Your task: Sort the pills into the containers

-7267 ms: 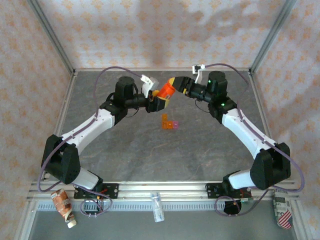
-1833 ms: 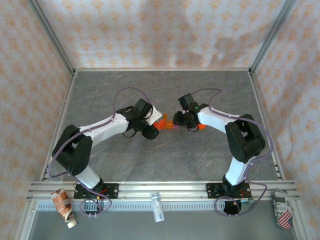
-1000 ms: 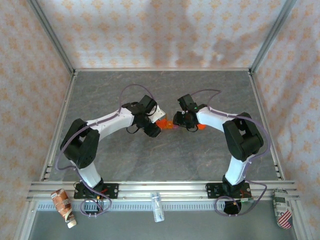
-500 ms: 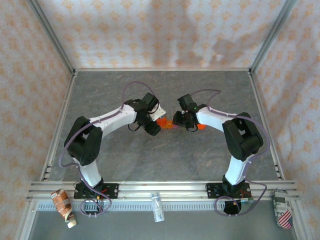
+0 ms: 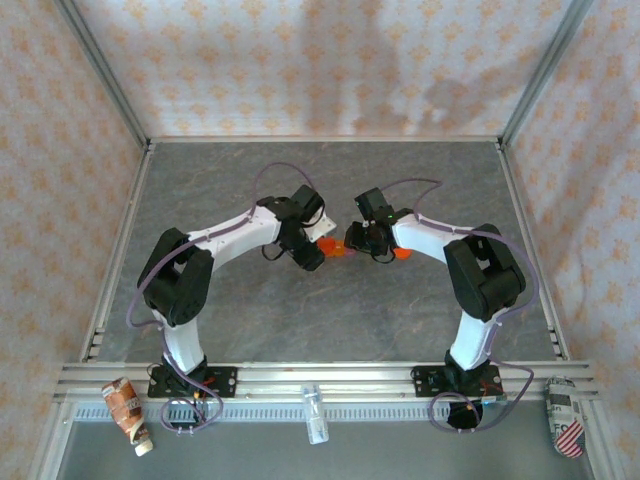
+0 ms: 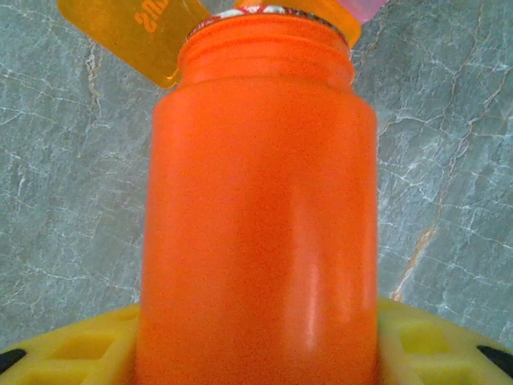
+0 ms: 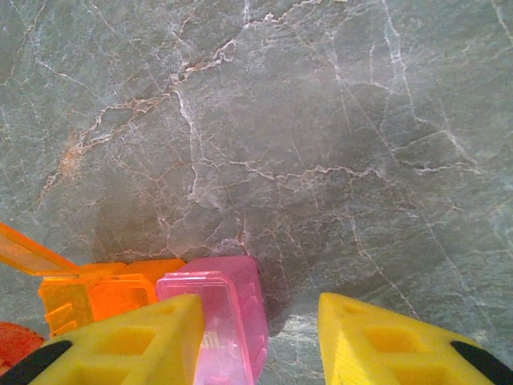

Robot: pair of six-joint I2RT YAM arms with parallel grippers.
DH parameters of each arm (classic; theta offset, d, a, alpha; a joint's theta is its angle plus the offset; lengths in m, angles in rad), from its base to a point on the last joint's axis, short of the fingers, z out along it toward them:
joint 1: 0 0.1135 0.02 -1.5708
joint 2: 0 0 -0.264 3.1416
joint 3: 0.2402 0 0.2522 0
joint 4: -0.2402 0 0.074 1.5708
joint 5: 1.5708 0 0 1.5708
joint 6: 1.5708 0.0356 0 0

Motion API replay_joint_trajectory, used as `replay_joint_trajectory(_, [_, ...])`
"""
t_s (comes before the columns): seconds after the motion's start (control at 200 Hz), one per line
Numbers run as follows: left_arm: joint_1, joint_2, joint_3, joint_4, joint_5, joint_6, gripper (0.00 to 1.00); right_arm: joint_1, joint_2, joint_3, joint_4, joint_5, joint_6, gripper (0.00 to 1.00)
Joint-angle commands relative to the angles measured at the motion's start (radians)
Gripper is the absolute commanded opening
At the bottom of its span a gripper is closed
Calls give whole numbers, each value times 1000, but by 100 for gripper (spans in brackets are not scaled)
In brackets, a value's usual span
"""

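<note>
Containers (image 7: 210, 317): tiny translucent orange-and-pink plastic box, probably light, slick; pinch side walls. Right gripper (image 7: 260, 337) narrowly open, 3 o'clock; left gripper (image 6: 256, 345) clamps orange cylindrical bottle (image 6: 256, 200), 9 o'clock.

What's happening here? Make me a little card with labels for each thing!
left gripper: jaws shut on the orange bottle
orange bottle: cap off, mouth pointing at the pill box
pill box: orange compartment with lid open, pink compartment joined beside it
right gripper: jaws apart, one finger over the pink compartment
table: grey stone pattern
</note>
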Motion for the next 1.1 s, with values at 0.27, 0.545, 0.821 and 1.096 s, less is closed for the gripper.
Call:
replay_joint_trajectory(0.27, [-22,55,95,-114,-85,17,0,7,28,-3,-8,12,11,42])
replay_joint_trajectory(0.545, [-23,67,110,-126,-99,14,0,7,31,2,-9,10,12,42])
replay_joint_trajectory(0.821, [-23,104,143,-172,-117,26,0,8,36,2,-8,6,13,40])
replay_joint_trajectory(1.096, [-29,121,168,-200,-140,30,0,7,35,3,-10,3,13,40])
